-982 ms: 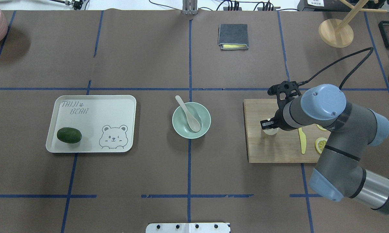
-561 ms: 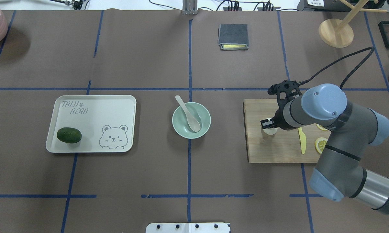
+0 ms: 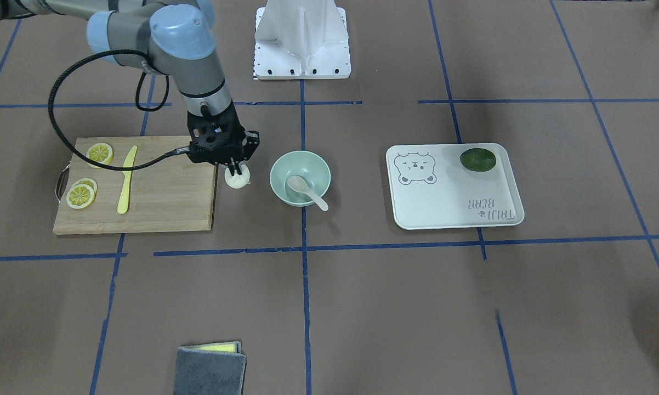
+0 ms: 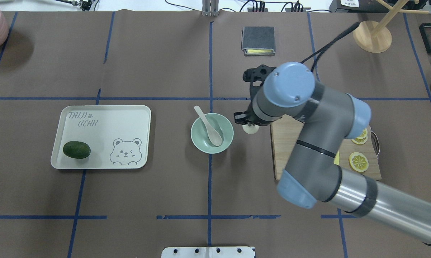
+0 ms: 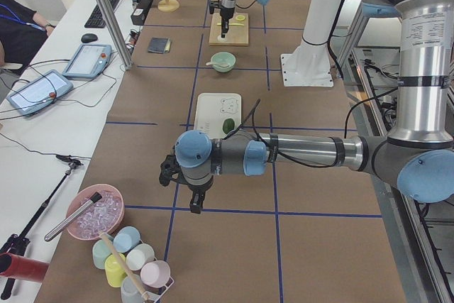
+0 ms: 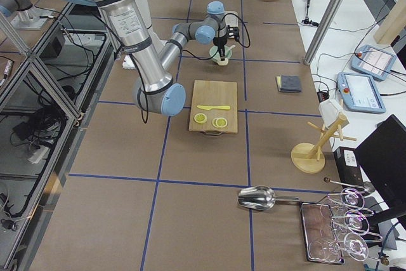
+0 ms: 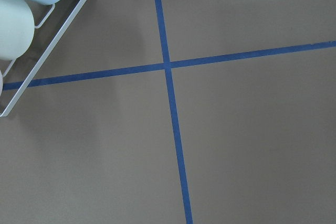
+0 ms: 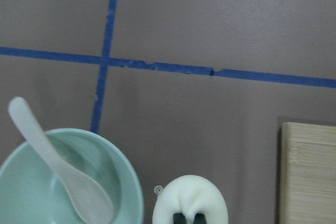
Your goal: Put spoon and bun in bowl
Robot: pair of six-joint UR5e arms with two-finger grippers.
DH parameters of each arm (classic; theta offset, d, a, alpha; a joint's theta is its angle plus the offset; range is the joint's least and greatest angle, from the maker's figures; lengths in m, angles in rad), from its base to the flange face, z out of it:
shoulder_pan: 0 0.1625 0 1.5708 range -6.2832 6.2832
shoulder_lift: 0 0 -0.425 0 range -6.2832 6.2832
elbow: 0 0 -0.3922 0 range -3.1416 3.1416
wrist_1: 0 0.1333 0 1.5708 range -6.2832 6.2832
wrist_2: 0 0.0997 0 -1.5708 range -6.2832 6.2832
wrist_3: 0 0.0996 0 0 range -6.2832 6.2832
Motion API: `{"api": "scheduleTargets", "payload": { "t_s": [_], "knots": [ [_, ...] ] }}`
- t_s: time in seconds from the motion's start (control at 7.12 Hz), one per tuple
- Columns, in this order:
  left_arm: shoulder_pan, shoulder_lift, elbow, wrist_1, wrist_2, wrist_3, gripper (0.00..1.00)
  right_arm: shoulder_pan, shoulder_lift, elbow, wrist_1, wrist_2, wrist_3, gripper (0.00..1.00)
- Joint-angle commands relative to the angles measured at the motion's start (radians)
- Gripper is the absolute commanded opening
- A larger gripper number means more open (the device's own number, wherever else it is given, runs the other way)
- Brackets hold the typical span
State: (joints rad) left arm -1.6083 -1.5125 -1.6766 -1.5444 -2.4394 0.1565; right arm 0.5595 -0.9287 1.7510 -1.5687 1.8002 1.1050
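Observation:
My right gripper (image 4: 250,126) is shut on the small white bun (image 4: 251,129) and holds it above the table, between the cutting board and the pale mint-green bowl (image 4: 201,140). The front view shows the same: gripper (image 3: 235,169), bun (image 3: 237,179), bowl (image 3: 282,170). The off-white spoon (image 4: 210,128) lies in the bowl with its handle over the far rim. In the right wrist view the bun (image 8: 191,196) sits between the fingertips, beside the bowl (image 8: 122,167) and spoon (image 8: 59,162). My left gripper (image 5: 194,201) shows only in the left side view; I cannot tell its state.
A wooden cutting board (image 4: 287,157) with lemon slices (image 4: 358,161) and a yellow knife (image 3: 125,178) is under my right arm. A white bear-print tray (image 4: 104,122) holds a dark green fruit (image 4: 76,149). A folded grey cloth (image 4: 258,40) lies at the back.
My right gripper has lifted the bun off the cutting board and carried it left, past the board's edge, to just right of the bowl.

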Motion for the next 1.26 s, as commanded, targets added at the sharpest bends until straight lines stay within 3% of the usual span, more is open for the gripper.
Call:
{"api": "scheduleTargets", "payload": {
  "t_s": [0.0, 0.42, 0.56, 0.7, 1.12],
  "knots": [
    [0.001, -0.002, 0.001, 0.0, -0.004, 0.0, 1.0, -0.071, 0.177, -0.163, -0.022, -0.085, 0.097, 0.0],
    [0.001, -0.002, 0.005, 0.0, -0.041, 0.0, 1.0, -0.115, 0.169, -0.179, -0.022, -0.14, 0.104, 0.0],
    [0.001, -0.002, 0.005, 0.0, -0.041, 0.002, 1.0, -0.115, 0.172, -0.182, -0.022, -0.14, 0.105, 0.59],
    [0.002, -0.002, 0.005, 0.0, -0.041, 0.0, 1.0, -0.115, 0.171, -0.185, -0.016, -0.139, 0.145, 1.0],
    [0.002, -0.003, 0.005, -0.002, -0.04, 0.002, 1.0, -0.107, 0.171, -0.174, -0.014, -0.128, 0.132, 1.0]
  ]
}}
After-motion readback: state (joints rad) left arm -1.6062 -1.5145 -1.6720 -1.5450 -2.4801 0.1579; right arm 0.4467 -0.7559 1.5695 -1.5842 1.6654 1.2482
